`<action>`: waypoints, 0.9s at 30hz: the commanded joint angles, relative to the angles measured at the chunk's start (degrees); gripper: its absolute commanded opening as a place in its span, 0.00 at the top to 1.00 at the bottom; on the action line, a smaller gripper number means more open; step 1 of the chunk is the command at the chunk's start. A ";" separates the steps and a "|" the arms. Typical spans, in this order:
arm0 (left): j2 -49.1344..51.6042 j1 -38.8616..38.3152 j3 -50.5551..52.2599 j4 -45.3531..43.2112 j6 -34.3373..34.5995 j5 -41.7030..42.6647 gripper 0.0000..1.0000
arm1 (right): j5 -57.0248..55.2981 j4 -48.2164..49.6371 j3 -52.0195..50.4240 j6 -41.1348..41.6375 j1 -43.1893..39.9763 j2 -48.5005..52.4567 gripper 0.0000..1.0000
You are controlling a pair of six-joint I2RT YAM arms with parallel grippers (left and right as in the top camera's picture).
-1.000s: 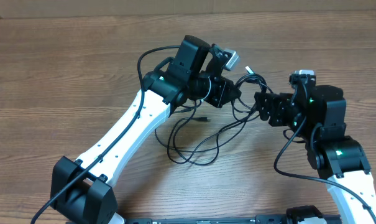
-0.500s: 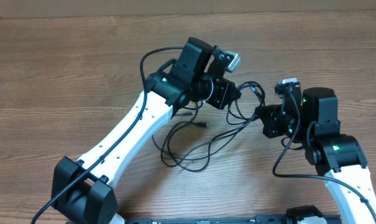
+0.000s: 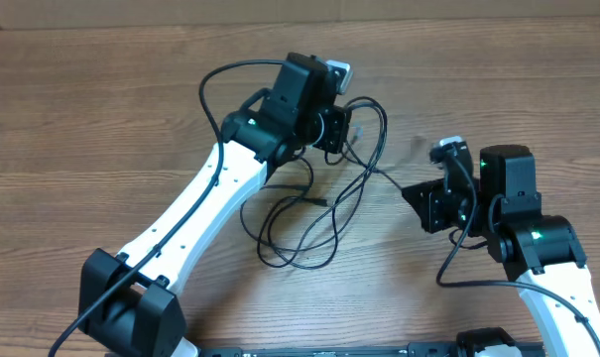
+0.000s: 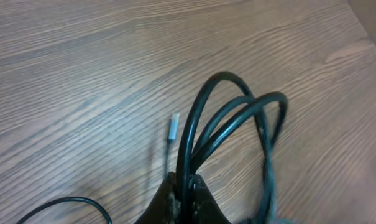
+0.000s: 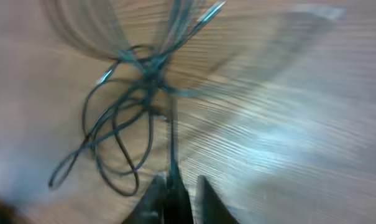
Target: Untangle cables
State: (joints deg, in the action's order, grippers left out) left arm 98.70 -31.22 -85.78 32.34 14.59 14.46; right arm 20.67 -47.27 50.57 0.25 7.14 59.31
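Note:
Thin black cables [image 3: 300, 265] lie in loose loops on the wooden table below my left gripper [image 3: 339, 129]. That gripper is shut on a bunch of cable loops [image 4: 228, 76], which arch up from its jaws [image 4: 184, 186] in the left wrist view. A silvery plug tip [image 4: 173, 126] sticks up in the air beside them. One strand runs right to my right gripper [image 3: 411, 193]. The right wrist view is blurred. It shows the strand ending between the jaws [image 5: 184, 186], which look shut on it, with the tangle [image 5: 144, 81] ahead.
The wooden table [image 3: 101, 99] extends to the left and right. Thicker black wires [image 3: 212, 79] [image 3: 448, 263] fixed to the arms loop over the left arm and beside the right arm. The table's far edge runs along the top of the overhead view.
My right gripper has drawn back from the left one, toward the front. My left gripper has shifted left and away with its loops. The strand between them is stretched out longer.

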 commanded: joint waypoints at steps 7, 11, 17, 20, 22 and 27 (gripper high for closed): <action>-0.39 0.76 -1.14 -0.96 -19.82 21.42 0.96 | -5.90 0.76 0.39 18.27 -0.07 -0.04 0.01; -0.39 0.70 -1.62 -1.29 -24.70 34.56 0.96 | 0.48 3.39 0.39 14.27 -0.07 -0.04 0.00; -0.39 0.35 -2.05 -6.38 -26.21 54.58 0.96 | -12.90 5.44 0.39 18.14 -0.09 2.34 0.00; -0.46 0.87 -2.27 -7.78 -26.18 57.13 0.96 | -26.60 1.60 0.39 30.01 -0.13 6.43 0.00; -0.48 1.81 -2.27 -8.20 -26.18 56.50 0.96 | -28.79 -1.64 0.39 35.21 -0.13 9.88 0.00; -0.48 7.13 -2.27 -8.22 -22.38 42.97 0.96 | -29.03 -6.25 0.37 37.46 -0.11 15.98 0.00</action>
State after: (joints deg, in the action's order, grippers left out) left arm 98.70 -27.83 -86.00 24.38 -10.24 64.45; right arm -4.69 -52.73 50.65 34.17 7.20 73.80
